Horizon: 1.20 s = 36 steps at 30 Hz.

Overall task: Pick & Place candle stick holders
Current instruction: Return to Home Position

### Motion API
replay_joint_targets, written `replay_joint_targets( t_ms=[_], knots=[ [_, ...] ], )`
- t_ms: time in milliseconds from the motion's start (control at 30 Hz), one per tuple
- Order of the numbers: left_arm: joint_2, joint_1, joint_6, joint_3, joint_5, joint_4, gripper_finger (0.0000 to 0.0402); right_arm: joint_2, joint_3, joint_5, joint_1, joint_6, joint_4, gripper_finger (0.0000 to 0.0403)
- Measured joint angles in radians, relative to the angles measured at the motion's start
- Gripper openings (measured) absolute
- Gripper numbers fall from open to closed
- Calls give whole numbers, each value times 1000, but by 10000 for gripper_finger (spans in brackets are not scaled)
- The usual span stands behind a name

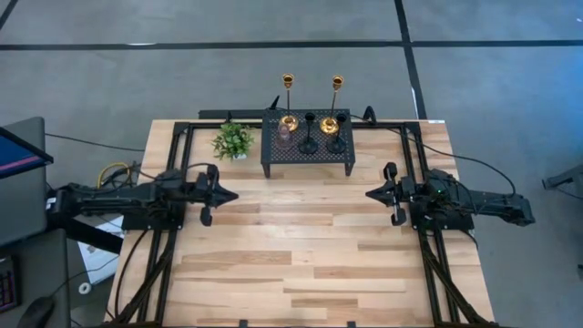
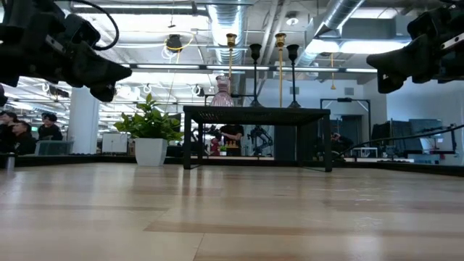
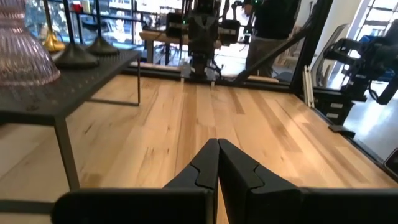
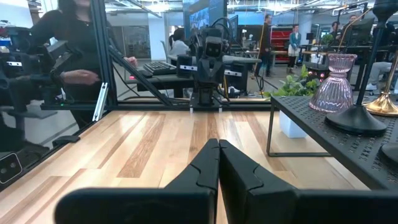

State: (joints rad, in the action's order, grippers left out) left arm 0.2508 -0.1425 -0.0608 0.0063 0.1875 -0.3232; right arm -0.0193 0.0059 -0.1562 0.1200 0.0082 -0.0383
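Left gripper (image 1: pixel 230 193) and right gripper (image 1: pixel 372 193) hover pinched together, empty; candle stick holders (image 1: pixel 329 125) sit on mesh stand (image 1: pixel 308 158).

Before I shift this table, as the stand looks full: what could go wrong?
The tall gold holders and black holders crowd the mesh stand; a jolt could topple one into the glass holder. Left end effector and right end effector hang shut above the table; reaching past could snag them.

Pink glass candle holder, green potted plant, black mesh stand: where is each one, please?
pink glass candle holder (image 4: pixel 336 86), right wrist view, on its ribbed body.
green potted plant (image 1: pixel 233 139), high view, on its leaves.
black mesh stand (image 1: pixel 310 158), high view, on the bare front of its top.
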Motion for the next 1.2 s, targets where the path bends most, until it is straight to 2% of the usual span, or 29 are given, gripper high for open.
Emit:
replay_joint_targets(
  t_ms=[533,1200],
  knots=[
    [124,0,0,0,0,-1,12,0,0,0,0,0,0,0],
    [138,0,0,0,0,-10,12,0,-1,0,0,0,0,0]
  ],
)
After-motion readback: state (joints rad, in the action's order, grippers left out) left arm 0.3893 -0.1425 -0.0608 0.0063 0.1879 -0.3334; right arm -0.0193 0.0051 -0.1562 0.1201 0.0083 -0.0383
